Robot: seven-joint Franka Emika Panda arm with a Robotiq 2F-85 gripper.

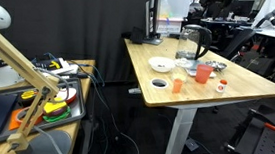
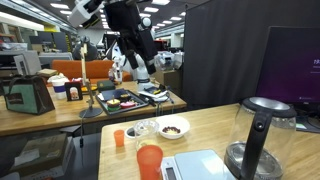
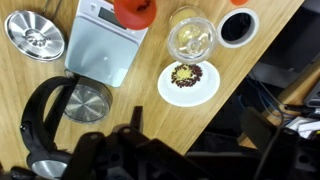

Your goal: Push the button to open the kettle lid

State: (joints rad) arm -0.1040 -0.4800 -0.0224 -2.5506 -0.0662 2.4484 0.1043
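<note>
The kettle (image 2: 262, 138) is tall clear glass with a black handle. It stands well in from the table's edge, and it also shows in an exterior view (image 1: 194, 44). In the wrist view the kettle (image 3: 60, 120) is at the lower left. There I see its black top ring and the metal lid inside it. The kettle lid (image 2: 268, 105) is shut. My gripper (image 3: 195, 128) is open and empty. It hangs high above the table's edge, well clear of the kettle. It is the black shape at the top of an exterior view (image 2: 140, 55).
On the wooden table (image 3: 130, 105) are a white scale (image 3: 105, 45), an orange cup (image 3: 135, 8), a clear glass (image 3: 192, 35), a white plate with dark beans (image 3: 188, 82), a white-rimmed cable hole and a metal disc (image 3: 35, 35). Cables hang beyond the table edge.
</note>
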